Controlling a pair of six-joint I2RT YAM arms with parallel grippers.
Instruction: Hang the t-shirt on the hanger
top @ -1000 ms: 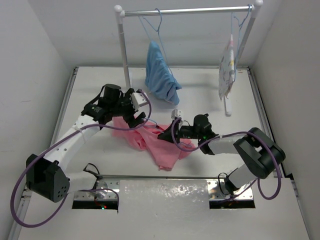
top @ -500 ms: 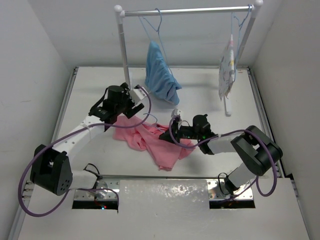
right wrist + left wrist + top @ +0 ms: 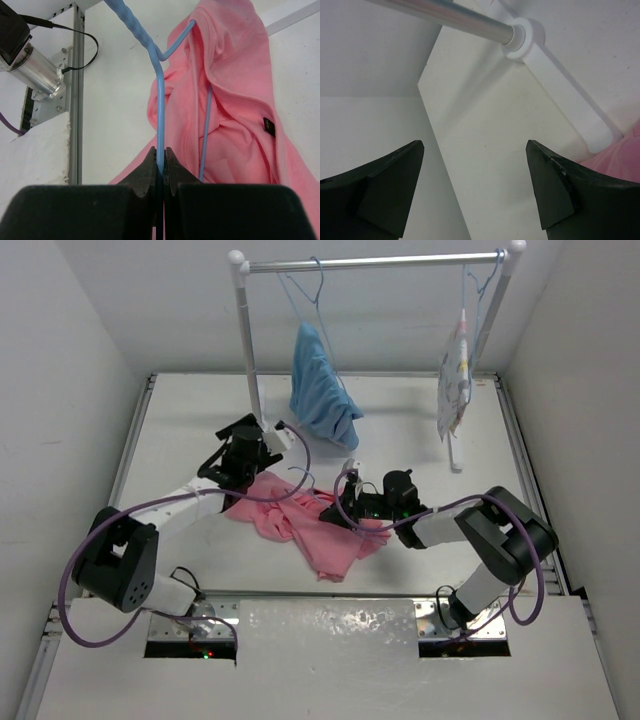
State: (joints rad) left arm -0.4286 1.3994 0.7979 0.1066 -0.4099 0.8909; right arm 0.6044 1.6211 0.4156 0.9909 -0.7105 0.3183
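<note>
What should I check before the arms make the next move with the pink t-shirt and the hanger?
1. Right claw shut on the hanger: ok.
2. Hanger wire passing under the collar of the t-shirt: ok.
3. Hanger fully inside the t-shirt: cannot tell.
4. Left claw open and empty: ok.
5. Left claw gripping the t-shirt: not ok; it faces the rack foot, cloth only at the edge of its view.
6. Free room on the rail between the blue garment and the white garment: ok.
</note>
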